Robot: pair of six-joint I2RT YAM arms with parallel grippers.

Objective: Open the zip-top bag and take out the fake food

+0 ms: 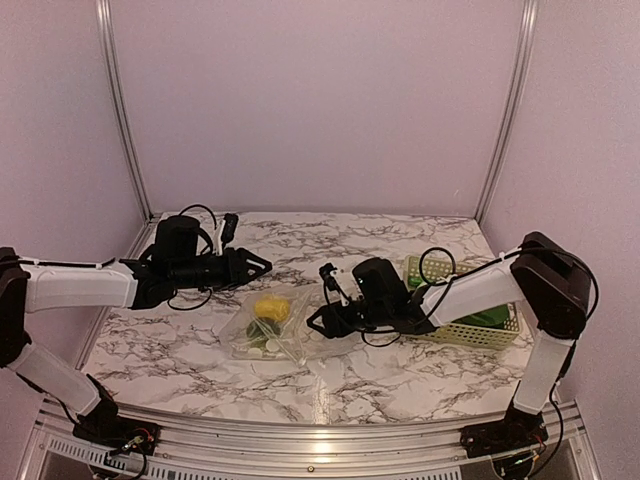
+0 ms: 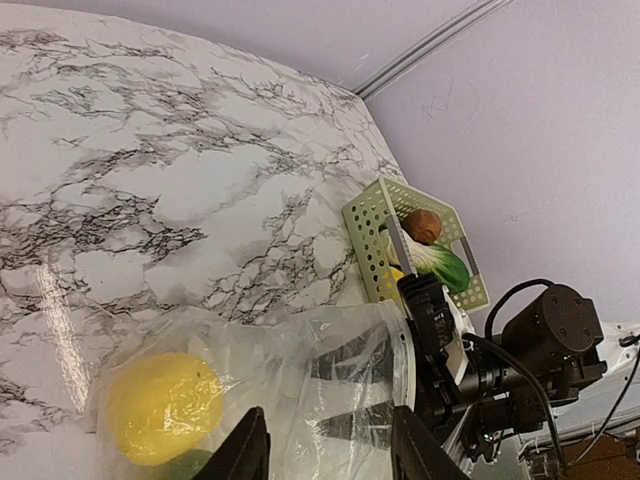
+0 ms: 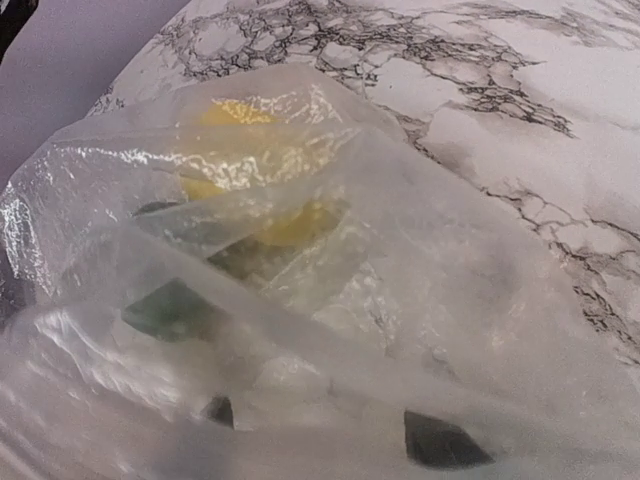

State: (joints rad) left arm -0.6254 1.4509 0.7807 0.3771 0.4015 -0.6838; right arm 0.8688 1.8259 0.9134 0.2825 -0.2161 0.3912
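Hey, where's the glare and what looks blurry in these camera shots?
Right wrist view: the zip-top bag fills the frame, hazy, with bright glare on its crinkles; left wrist view: a light streak glints on the marble table, and the left gripper looks soft-edged up close; top view: even, soft light, no harsh glare.

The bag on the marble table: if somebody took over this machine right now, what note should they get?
Left end effector: open, poised over the bag, gripping nothing.
Right end effector: at the bag's right edge, wrapped in plastic; open.
The bag lies on the table between the arms, with a yellow piece and green pieces inside.
The basket on the right holds a brown piece and a green-and-white piece.
Done: some food appears to be out.
Left: take out the rest. Whether the zip is open does not show.
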